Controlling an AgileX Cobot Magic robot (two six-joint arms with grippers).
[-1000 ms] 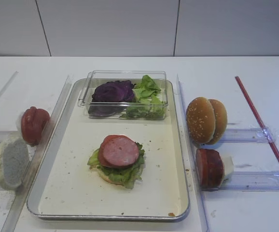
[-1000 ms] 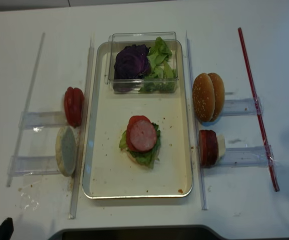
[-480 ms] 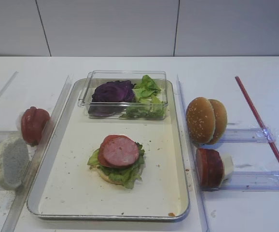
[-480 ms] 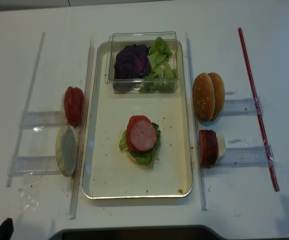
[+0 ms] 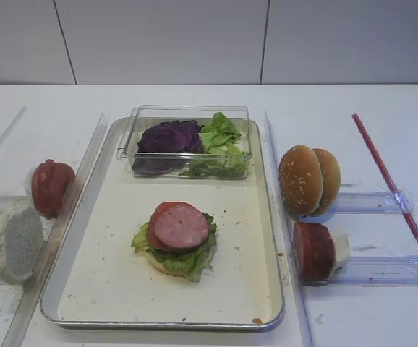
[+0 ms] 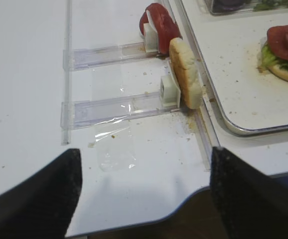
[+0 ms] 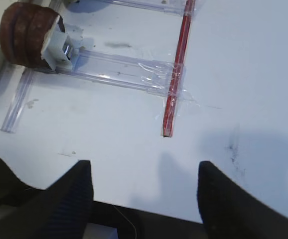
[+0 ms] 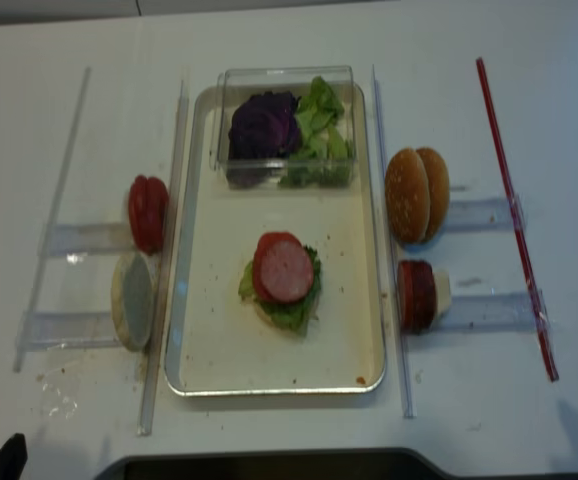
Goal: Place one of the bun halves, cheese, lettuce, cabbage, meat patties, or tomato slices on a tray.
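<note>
On the silver tray (image 5: 267, 217) sits a stack: a bun half (image 5: 162, 264), lettuce (image 5: 192, 262), a tomato slice (image 5: 157, 215) and a meat patty (image 5: 181, 225) on top. Cabbage (image 5: 169, 137) and more lettuce (image 5: 220, 139) fill the clear box. Golden bun halves (image 5: 309, 179) and meat patties (image 5: 314, 251) stand on edge right of the tray. Tomato slices (image 5: 51, 186) and a pale bun half (image 5: 17, 242) stand on its left. No cheese shows. My left gripper (image 6: 145, 152) and right gripper (image 7: 145, 167) are both open and empty, low over bare table near the front edge.
Clear plastic rails (image 5: 368, 271) hold the upright food on both sides of the tray. A red strip (image 7: 176, 74) runs along the right side, taped to the rails. The clear box (image 5: 187, 112) sits at the tray's far end. Crumbs lie near the left rails (image 6: 109, 102).
The right gripper has drawn back toward the front edge, slipping almost out of the overhead view. The food and the left gripper have not moved.
</note>
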